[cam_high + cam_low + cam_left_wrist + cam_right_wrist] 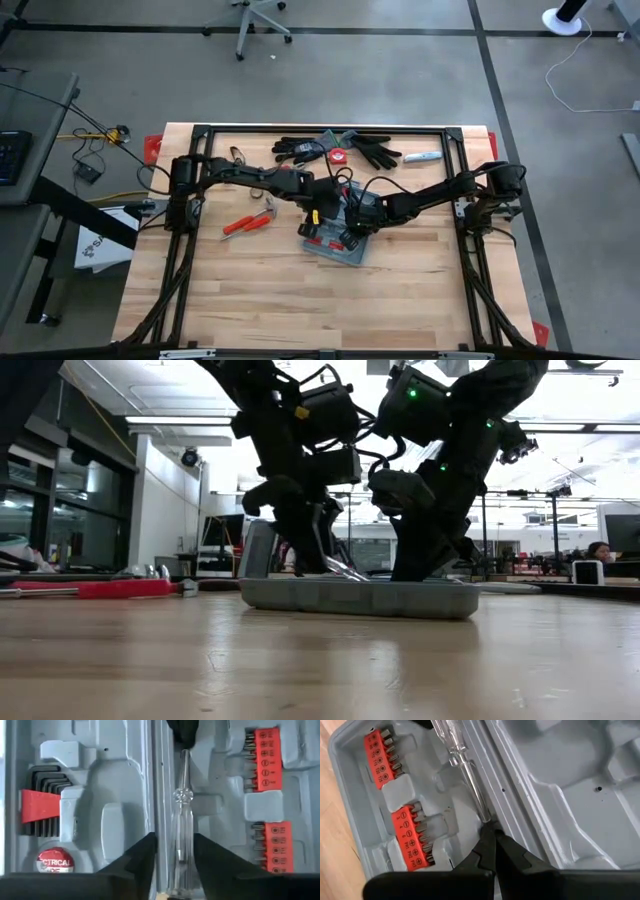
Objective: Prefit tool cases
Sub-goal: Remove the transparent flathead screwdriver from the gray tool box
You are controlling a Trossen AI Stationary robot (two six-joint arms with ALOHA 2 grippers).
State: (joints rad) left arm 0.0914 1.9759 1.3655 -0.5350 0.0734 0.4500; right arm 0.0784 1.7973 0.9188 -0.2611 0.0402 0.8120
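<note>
Grey moulded plastic fills both wrist views: the tool case (335, 243) lies open near the table's (260, 300) middle. A clear-handled screwdriver (181, 835) lies between the parted fingers of the left gripper (175, 857), over the ridge between the case's halves. Its tip is met by the right gripper (490, 845), whose jaws are closed. The shaft would best be lined up with its recess before being pressed down. Little room is left between the two grippers; the red bit holders (412, 842) sit just beside. Farther off, red pliers (248, 224) and black gloves (340, 150) lie well apart.
</note>
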